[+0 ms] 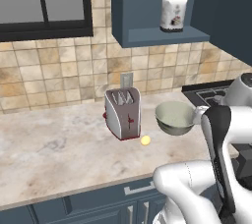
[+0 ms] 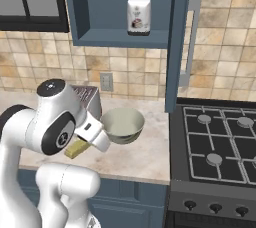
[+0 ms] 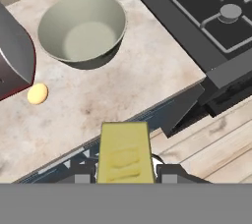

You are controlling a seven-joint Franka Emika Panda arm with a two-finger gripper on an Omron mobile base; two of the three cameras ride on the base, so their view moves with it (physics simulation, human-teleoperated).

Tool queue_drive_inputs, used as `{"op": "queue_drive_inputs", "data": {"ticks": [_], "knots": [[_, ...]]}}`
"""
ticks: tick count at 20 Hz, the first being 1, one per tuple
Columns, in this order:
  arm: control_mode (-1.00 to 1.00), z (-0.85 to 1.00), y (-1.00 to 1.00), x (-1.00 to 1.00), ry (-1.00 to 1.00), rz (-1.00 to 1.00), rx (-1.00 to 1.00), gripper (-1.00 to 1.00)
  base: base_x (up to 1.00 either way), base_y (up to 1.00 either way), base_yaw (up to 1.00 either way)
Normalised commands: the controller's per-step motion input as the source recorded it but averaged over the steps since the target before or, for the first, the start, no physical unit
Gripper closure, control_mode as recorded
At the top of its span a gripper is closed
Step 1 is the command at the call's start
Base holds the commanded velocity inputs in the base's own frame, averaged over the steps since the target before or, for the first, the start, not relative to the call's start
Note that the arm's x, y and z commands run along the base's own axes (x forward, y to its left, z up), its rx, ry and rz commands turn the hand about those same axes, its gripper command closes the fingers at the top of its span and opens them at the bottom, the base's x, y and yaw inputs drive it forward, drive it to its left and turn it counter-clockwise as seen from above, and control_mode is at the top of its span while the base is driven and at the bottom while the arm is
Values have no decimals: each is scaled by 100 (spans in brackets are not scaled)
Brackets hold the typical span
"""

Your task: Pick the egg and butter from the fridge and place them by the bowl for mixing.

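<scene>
I have the butter (image 3: 123, 152) clamped between my fingers, my gripper (image 3: 123, 176) shut on its near end so the stick juts forward toward 12 o'clock in the hand view. In the right base view the butter (image 2: 77, 148) shows as a yellow block under my wrist, hanging out past the counter's front edge. I judge I carry it high and level so it clears the edge before I set it down.

The egg (image 3: 37, 93) already lies on the counter (image 3: 147, 70), at about 10 o'clock from the butter in the hand view. It sits just beside the toaster (image 1: 123, 112), at its front right corner, and near the bowl (image 1: 174, 117) without touching it. From the left base view the egg (image 1: 145, 140) is at roughly 8 o'clock of the bowl. That half of the job looks done to me.

The bowl (image 3: 81, 26) stands upright and holds nothing, ready for mixing, between the toaster and the stove (image 2: 215, 142). Bare counter lies in front of it, toward me.

My next move, as I judge it, is to reach forward and lower the butter onto that bare patch, close to the bowl and clear of the egg, which could roll if nudged. The counter's edge is close, so the stick should go well in from it.
</scene>
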Motion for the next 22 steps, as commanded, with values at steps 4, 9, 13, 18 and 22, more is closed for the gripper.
{"op": "queue_drive_inputs", "data": {"ticks": [4, 9, 13, 18, 22], "knots": [[-100, -30, -46, 43, -2, 1, -1, 100, 0, 0, 0], [-100, -51, -26, 40, -3, 0, -5, 100, 0, 0, 0], [-100, -53, -7, 36, -1, 0, -5, 100, 0, 0, 0], [-100, -31, 1, 43, 0, -12, -3, 100, 0, 0, 0], [-100, -7, -16, 13, 0, -29, 0, 100, 0, 0, 0]]}}
